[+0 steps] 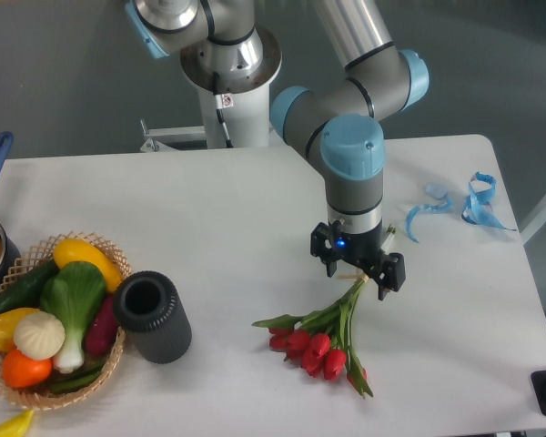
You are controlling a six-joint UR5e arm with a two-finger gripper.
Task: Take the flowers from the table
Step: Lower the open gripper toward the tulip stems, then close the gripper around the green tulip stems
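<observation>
ribbons (464, 205) (blue) well apart from flowers (323, 337)

Single fixed view, set high in front of the table (209, 200) and angled downward toward the robot's base pedestal (229, 82), which stands beyond the far edge. The frame takes in nearly the whole tabletop at moderate range; the near edge and left edge are cropped. The gripper (358, 266) lies slightly right of centre, seen from above and in front, with the arm rising behind it out of the top of the frame. To its left, near the frame edge, sits a basket (36, 364); beyond it to the right, blue ribbons (464, 205). No second view is supplied.
</observation>
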